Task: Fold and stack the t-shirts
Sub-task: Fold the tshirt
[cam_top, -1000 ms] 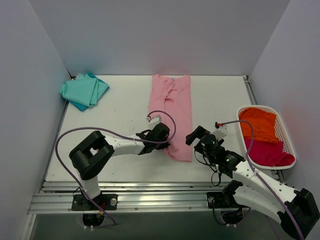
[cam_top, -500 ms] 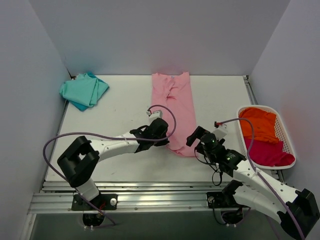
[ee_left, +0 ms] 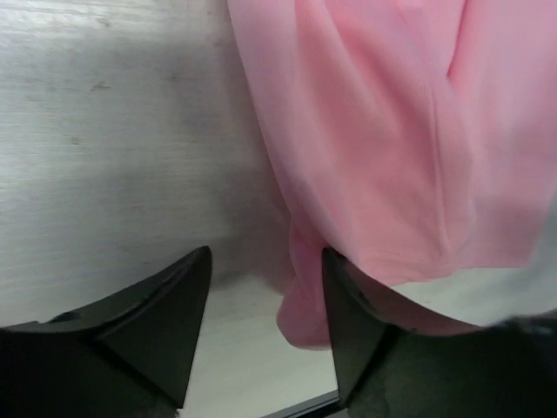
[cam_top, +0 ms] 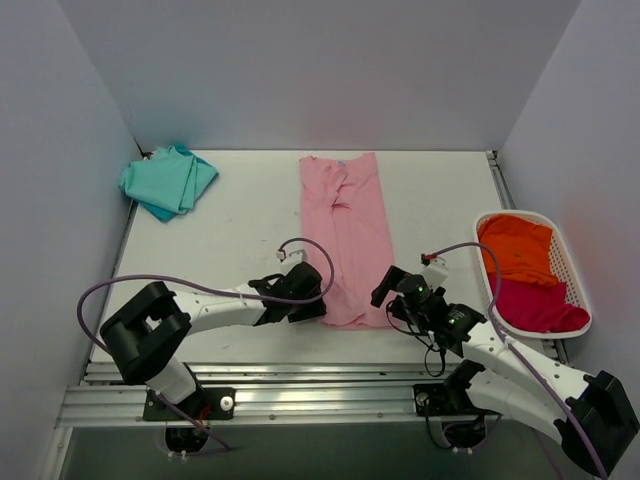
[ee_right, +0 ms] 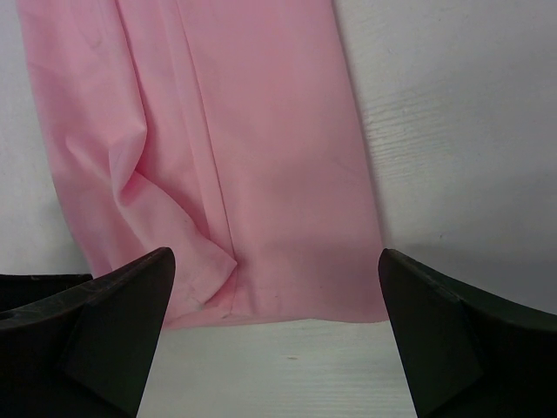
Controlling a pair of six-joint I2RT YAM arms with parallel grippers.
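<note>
Release: the left fingers [ee_left: 165,305], clamped a second ago on the near left corner of the pink t-shirt [cam_top: 345,235], now stand parted, and that corner lies slack on the counter [cam_top: 230,250] between them, against the inner face of one finger. The right fingers [ee_right: 113,305] are spread wide as before, holding nothing, poised over the shirt's near hem. The shirt has been drawn toward the near edge and now lies as a long, narrow strip from the back of the counter to the front, smoother than before. It looks ready for its crosswise folds. A folded teal t-shirt [cam_top: 170,182] sits at the far left corner; orange [cam_top: 518,250] and magenta [cam_top: 535,305] shirts wait in a white basket [cam_top: 575,290] at the right
</note>
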